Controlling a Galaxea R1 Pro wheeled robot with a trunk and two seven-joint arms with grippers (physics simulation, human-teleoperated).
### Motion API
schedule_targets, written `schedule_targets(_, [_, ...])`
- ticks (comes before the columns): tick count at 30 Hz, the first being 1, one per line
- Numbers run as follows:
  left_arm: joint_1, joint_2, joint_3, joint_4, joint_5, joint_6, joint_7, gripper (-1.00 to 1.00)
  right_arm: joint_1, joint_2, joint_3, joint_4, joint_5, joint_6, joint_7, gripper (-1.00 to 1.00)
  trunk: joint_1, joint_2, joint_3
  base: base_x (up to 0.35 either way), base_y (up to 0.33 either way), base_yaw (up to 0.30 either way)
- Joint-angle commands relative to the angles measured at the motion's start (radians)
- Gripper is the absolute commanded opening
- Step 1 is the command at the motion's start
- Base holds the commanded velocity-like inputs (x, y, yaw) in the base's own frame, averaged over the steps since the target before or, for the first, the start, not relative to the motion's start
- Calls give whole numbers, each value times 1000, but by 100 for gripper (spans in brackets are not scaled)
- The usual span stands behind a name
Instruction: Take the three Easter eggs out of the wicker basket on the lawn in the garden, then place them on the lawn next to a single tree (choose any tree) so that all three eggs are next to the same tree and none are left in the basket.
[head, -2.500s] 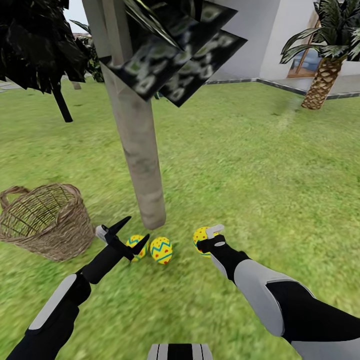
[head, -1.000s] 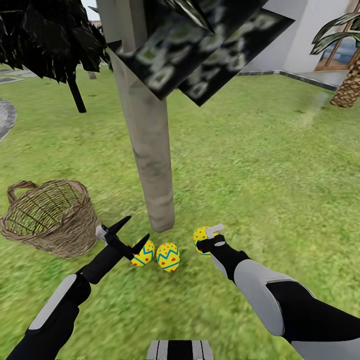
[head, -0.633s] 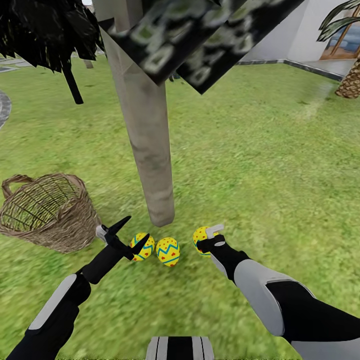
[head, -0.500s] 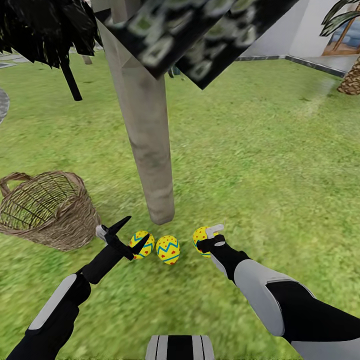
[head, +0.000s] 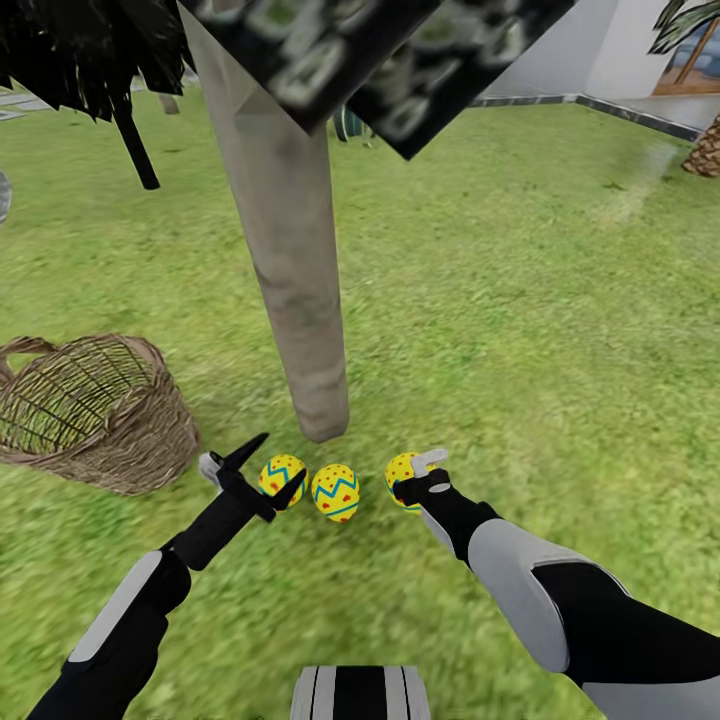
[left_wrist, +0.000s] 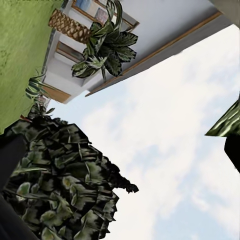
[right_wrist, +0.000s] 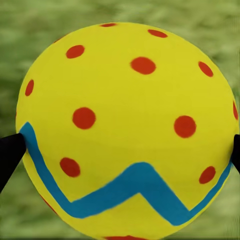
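Two Easter eggs (head: 282, 474) (head: 335, 492) lie side by side on the lawn (head: 520, 330), just in front of the foot of the pale-trunked tree (head: 300, 300). A third egg (head: 401, 475) sits between the fingers of my right gripper (head: 413, 480), right of the trunk and low over the grass. In the right wrist view this egg (right_wrist: 125, 130) is pinched by black fingertips (right_wrist: 10, 155) on both sides. My left gripper (head: 268, 470) is open beside the leftmost egg, holding nothing. The wicker basket (head: 90, 410) stands left of the tree, its visible inside bare weave.
A thin dark-trunked tree (head: 135, 150) stands at the back left. A palm trunk (head: 705, 150) and a white house wall (head: 560, 50) are at the back right. Dark foliage (head: 400, 60) hangs overhead. Open grass stretches right of the tree.
The whole head view has shifted, so the camera moved: trunk and basket drifted in the picture. My left arm sits slightly further right. The right gripper still holds its egg.
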Motion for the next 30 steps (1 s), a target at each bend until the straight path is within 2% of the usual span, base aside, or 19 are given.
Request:
schedule_targets(1, [-1, 1, -2, 1, -1, 1, -6, 100, 0, 0, 1, -1, 8, 6, -3, -100, 0, -1, -5, 0, 0, 0])
schedule_targets(10, [-1, 3, -1, -8, -2, 3, -7, 100, 0, 0, 5, -4, 12, 6, -7, -100, 4, -3, -39, 0, 0, 0])
schedule_targets(19, [1, 14, -4, -139, 2, 31, -12, 100, -2, 0, 7, -69, 8, 6, -10, -100, 8, -5, -74, 0, 0, 0])
schedule_targets(23, [1, 13, -7, -146, 2, 49, -12, 100, 0, 0, 5, -63, 9, -59, -10, -100, 10, -6, -90, 0, 0, 0])
schedule_targets(25, [1, 11, -23, -148, 2, 50, -12, 100, 0, 0, 5, -62, 9, -66, -10, -100, 11, -6, -97, 0, 0, 0])
schedule_targets(30, [1, 12, -31, -154, 2, 50, -12, 100, 1, 0, 5, -62, 9, -69, -10, -100, 13, -7, -117, 0, 0, 0])
